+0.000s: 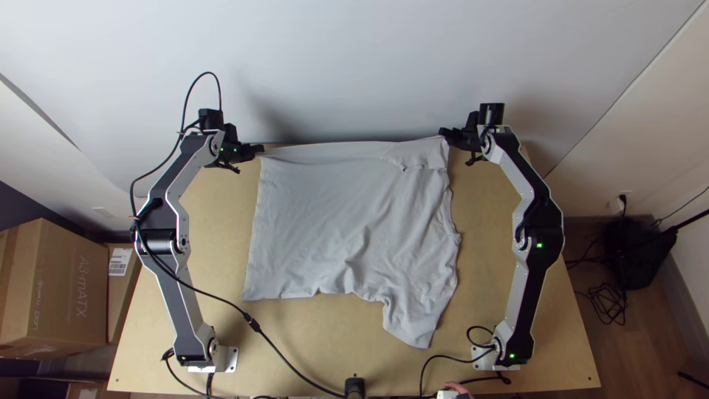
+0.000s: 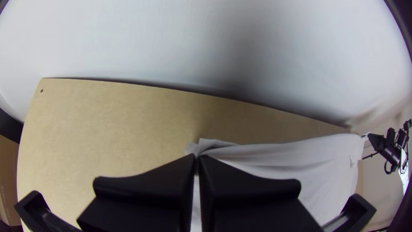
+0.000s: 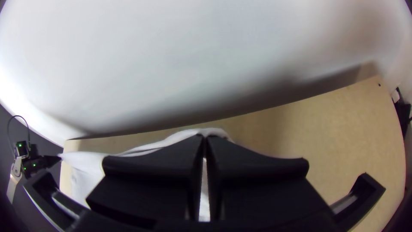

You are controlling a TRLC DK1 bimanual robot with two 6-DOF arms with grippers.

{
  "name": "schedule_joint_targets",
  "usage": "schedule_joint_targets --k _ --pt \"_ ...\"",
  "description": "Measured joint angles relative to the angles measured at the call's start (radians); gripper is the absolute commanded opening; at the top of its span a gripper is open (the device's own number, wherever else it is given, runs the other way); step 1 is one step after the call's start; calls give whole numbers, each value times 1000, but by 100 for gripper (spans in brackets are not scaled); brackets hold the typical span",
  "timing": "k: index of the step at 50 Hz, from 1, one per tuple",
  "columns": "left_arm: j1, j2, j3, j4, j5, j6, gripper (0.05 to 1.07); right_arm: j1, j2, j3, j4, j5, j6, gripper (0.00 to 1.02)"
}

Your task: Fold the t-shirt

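Observation:
The light grey t-shirt (image 1: 332,222) lies over the middle of the table, its far edge stretched between both grippers; a sleeve part hangs toward the near right. At its far left corner, my left gripper (image 1: 260,150) is shut on the cloth. At the far right corner my right gripper (image 1: 444,134) is shut on it too, beside a small folded-over flap. In the left wrist view, the left gripper (image 2: 197,160) pinches the corner of the t-shirt (image 2: 283,150). In the right wrist view, the right gripper (image 3: 204,139) pinches the other end of the t-shirt (image 3: 86,165).
Behind the wooden table (image 1: 207,318) stands a pale wall (image 1: 354,66). A black cable (image 1: 281,355) crosses the near left of the table, and another lies by the right base. A hand (image 1: 456,387) shows at the near edge. Cardboard boxes (image 1: 63,284) stand left of the table.

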Motion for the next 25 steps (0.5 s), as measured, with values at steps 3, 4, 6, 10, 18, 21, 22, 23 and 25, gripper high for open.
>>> schedule_joint_targets --k 3,4,6,10,18,21,22,23,25 --pt "0 0 1 -16 0 -3 8 0 6 11 -38 0 1 2" --pt "0 0 1 -23 0 -5 8 0 8 15 -51 0 1 2" --pt "0 0 1 -37 0 -11 8 0 10 23 -79 0 1 2" --pt "0 0 1 -68 0 -18 8 0 10 35 -133 0 1 2" --pt "0 -27 -25 -88 0 -29 8 0 10 47 -217 0 1 2" --pt "0 -53 -58 -88 0 -29 8 0 10 47 -250 0 1 2" --pt "0 -64 -71 -86 0 -29 8 0 10 46 -256 0 1 2" --pt "0 -75 -83 -84 0 -29 8 0 10 43 -259 0 1 2" --pt "0 -97 -114 -74 0 -29 8 0 5 33 -261 0 2 2"
